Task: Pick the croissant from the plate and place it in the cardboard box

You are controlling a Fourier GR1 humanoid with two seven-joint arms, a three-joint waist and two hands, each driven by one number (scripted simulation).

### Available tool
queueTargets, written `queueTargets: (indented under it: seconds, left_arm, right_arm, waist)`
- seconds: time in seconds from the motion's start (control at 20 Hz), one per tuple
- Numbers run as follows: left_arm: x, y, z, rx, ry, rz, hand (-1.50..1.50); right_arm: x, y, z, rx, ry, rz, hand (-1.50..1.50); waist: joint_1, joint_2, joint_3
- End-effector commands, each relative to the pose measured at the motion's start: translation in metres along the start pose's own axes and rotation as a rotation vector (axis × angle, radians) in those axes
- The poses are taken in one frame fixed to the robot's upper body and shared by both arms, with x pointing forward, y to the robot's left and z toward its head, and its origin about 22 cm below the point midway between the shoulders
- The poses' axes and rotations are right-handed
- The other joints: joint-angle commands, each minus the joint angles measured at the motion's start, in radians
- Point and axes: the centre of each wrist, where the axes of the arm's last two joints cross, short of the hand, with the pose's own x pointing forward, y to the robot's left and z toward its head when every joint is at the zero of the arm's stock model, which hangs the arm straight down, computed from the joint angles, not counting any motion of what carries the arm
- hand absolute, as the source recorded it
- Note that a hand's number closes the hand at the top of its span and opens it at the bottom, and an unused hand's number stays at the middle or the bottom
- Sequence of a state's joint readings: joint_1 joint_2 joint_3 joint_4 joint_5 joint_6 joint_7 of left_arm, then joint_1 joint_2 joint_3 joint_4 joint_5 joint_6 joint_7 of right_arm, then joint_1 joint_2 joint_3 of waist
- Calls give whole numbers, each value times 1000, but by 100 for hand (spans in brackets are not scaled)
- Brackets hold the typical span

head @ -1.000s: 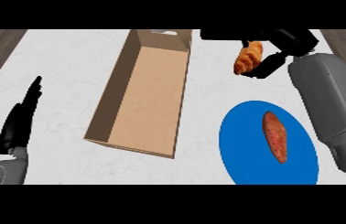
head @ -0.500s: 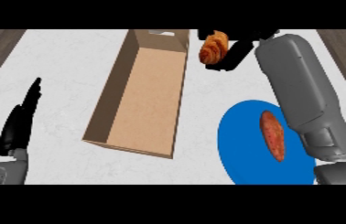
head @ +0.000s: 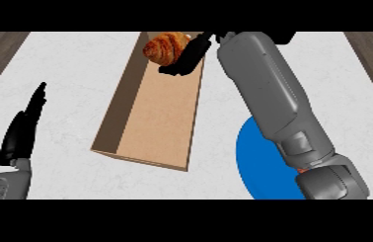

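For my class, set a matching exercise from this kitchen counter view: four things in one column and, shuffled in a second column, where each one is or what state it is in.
Things
1. golden-brown croissant
2. open brown cardboard box
3. round blue plate
4. black left hand

Places or states
A. resting open, fingers up, at the view's left edge
B. partly hidden under the grey right forearm
C. held by the black right hand above the box's far end
D. lying lengthwise mid-counter

Pairs: 1-C, 2-D, 3-B, 4-A

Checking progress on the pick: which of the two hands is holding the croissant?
The right hand, over the cardboard box's far end, grips the croissant; the left hand rests open at the left edge.
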State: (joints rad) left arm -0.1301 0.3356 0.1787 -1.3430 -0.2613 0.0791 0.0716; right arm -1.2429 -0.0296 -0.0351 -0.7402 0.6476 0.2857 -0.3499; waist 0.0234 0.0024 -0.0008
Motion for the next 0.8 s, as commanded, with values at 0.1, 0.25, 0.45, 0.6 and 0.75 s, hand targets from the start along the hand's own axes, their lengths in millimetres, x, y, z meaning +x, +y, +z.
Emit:
queueTargets:
  seconds: [0.1, 0.25, 0.45, 0.6, 0.75]
  left_arm:
    - [12, 2, -6, -8, -27, -7, 0]
    - [11, 7, -8, -24, -39, -7, 0]
    - [9, -4, -4, -34, -38, -17, 0]
    - [16, -8, -8, -68, -65, -16, 0]
    - [31, -30, -19, -82, -76, -8, 0]
  right_arm:
    - [9, 28, -25, 18, 75, -51, 150]
    - [11, 33, -32, 31, 103, -36, 150]
    - [8, 46, -34, 40, 119, -9, 150]
    - [6, 56, -32, -10, 198, 40, 150]
    - [-4, 62, -27, 38, 284, -26, -150]
  waist:
    - [31, 6, 0]
    - [50, 9, -1]
    - [56, 10, -1]
    - [89, 15, -2]
    - [97, 25, -2]
